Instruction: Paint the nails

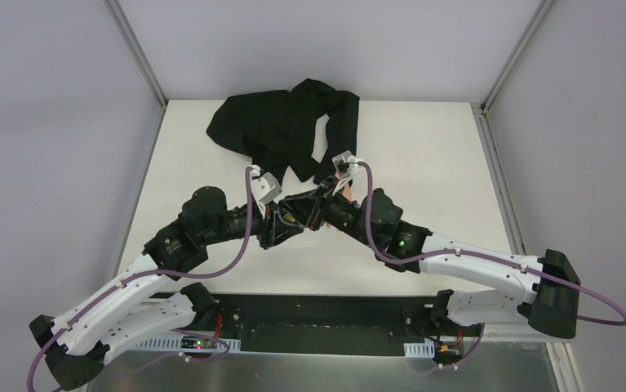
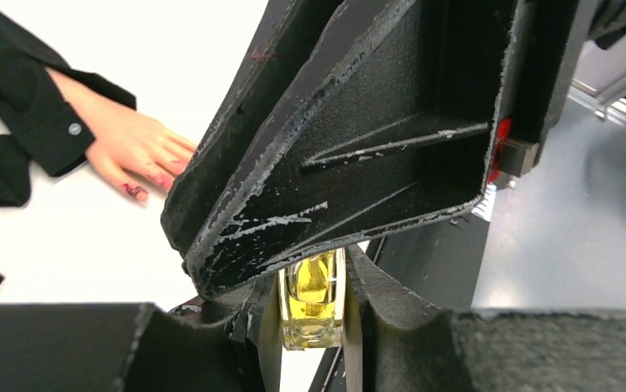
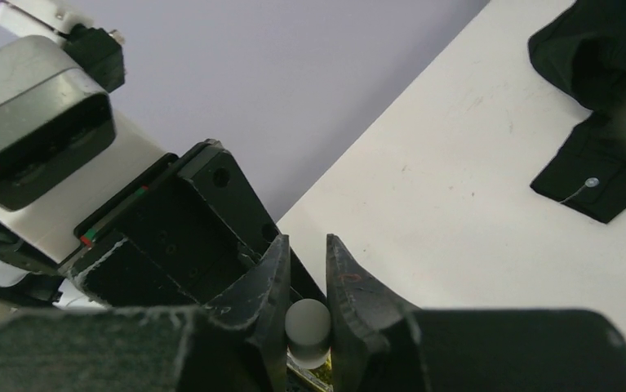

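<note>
Nails (image 2: 135,191), dark red, at fingertips of mannequin hand (image 2: 126,139) lying flat on white table (image 2: 89,245), black sleeve (image 2: 24,106) at wrist. Set right of and apart from left gripper (image 2: 313,314), clamped on yellow bottle (image 2: 313,286). Right gripper (image 3: 306,253) pinching round white cap (image 3: 308,325) over bottle.
</note>
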### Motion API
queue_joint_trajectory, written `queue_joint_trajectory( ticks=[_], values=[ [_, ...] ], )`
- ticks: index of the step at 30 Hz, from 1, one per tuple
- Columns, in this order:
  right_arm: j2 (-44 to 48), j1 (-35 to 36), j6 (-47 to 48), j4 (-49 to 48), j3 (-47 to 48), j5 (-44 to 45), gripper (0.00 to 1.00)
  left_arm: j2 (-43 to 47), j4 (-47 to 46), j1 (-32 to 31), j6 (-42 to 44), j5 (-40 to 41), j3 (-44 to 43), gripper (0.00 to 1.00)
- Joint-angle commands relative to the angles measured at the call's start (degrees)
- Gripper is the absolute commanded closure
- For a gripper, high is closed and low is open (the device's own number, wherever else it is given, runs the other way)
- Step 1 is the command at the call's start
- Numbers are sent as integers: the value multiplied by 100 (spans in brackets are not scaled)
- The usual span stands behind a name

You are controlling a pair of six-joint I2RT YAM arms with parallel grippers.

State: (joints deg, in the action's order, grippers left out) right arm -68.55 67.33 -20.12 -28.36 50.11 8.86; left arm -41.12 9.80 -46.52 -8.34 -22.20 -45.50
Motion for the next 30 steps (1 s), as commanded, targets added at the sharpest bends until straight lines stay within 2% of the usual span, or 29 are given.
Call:
queue_joint_trajectory(
  ticks=[1,7,11,16,17,19,21,23,27,28,30],
  values=[
    [366,-70,284,-628,-33,-1292,100,4,-330,-31,-67,-1019,-294,100],
    [566,-298,401,-984,-232,-2889,100,-81,-363,-32,-71,-2100,-405,100],
    [595,-312,430,-1009,-183,-3516,100,-63,-374,-29,-63,-2018,-391,100],
    [550,-315,438,-977,-109,-3759,100,-77,-371,-31,-63,-1815,-365,100],
    [546,-309,441,-956,-98,-3747,92,-74,-366,-31,-63,-1770,-364,100],
    [573,-315,431,-923,-97,-3669,69,-52,-365,-31,-54,-1622,-347,100],
    [630,-309,432,-841,-111,-3476,53,-9,-365,-29,-23,-1463,-317,100],
    [734,-311,424,-702,-162,-3025,41,31,-366,-32,8,-1351,-290,100],
    [983,-308,414,-483,-321,-1977,26,84,-358,-32,73,-1223,-267,100],
    [1051,-315,403,-452,-358,-1787,19,90,-356,-30,85,-1210,-259,100],
    [1185,-318,378,-434,-441,-1584,15,96,-357,-26,102,-1172,-252,100]
  ],
)
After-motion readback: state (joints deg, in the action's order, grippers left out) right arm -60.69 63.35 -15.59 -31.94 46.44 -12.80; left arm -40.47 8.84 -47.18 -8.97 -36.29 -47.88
